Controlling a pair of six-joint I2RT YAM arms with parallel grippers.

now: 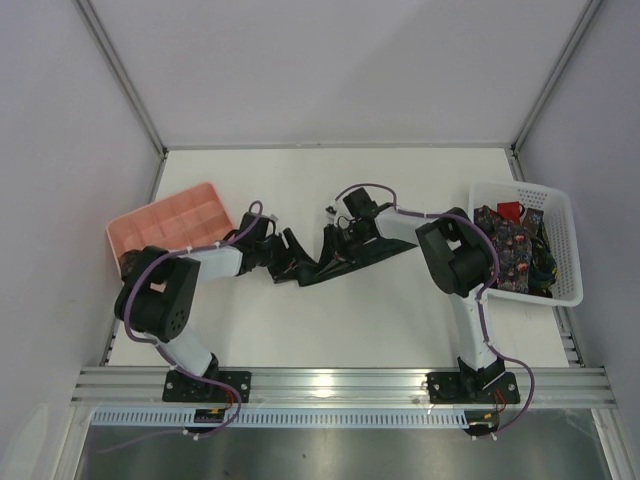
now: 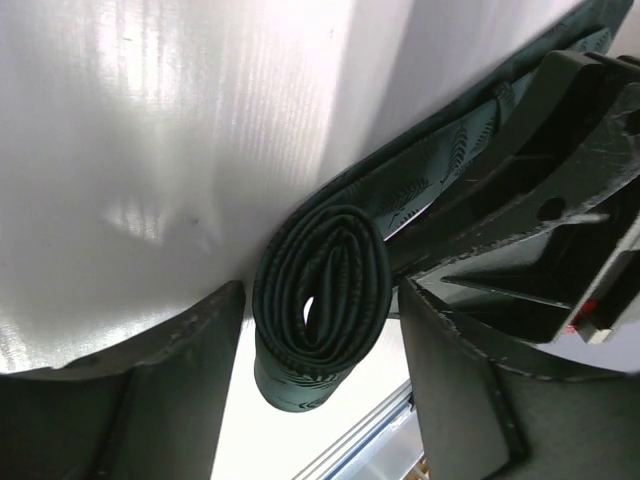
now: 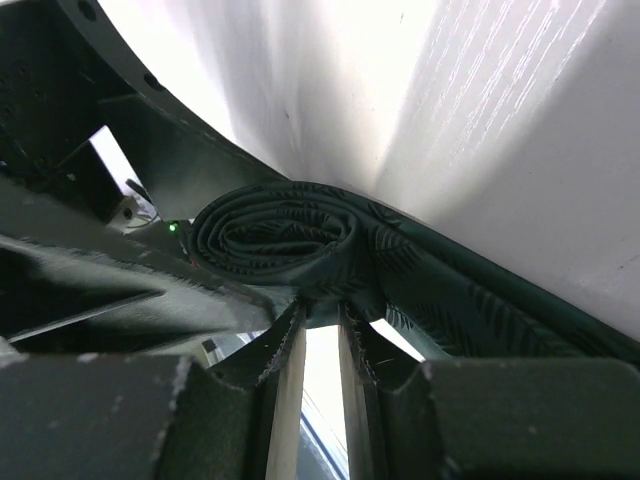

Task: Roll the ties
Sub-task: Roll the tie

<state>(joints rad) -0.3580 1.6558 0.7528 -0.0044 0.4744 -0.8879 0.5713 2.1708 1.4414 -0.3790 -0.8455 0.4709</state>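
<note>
Coiled green tie (image 2: pixel 335 265) — left gripper (image 2: pixel 318 292) apart around it, right gripper (image 3: pixel 320 314) slightly open at it.

So the dark tie (image 1: pixel 372 256) lies in the middle of the white table (image 1: pixel 300 180), stretched left to right and bunched up at its left end. Both arms lean in there: the left gripper (image 1: pixel 287 258) comes from the left, the right gripper (image 1: pixel 338 240) from the right, tips close together. The jaws are dark but can be made out. Pink tray (image 1: pixel 170 222) sits at the left edge, white basket (image 1: pixel 560 250) at the right, with a floral tie (image 1: pixel 510 250) and a red tie (image 1: pixel 508 211) inside.
</note>
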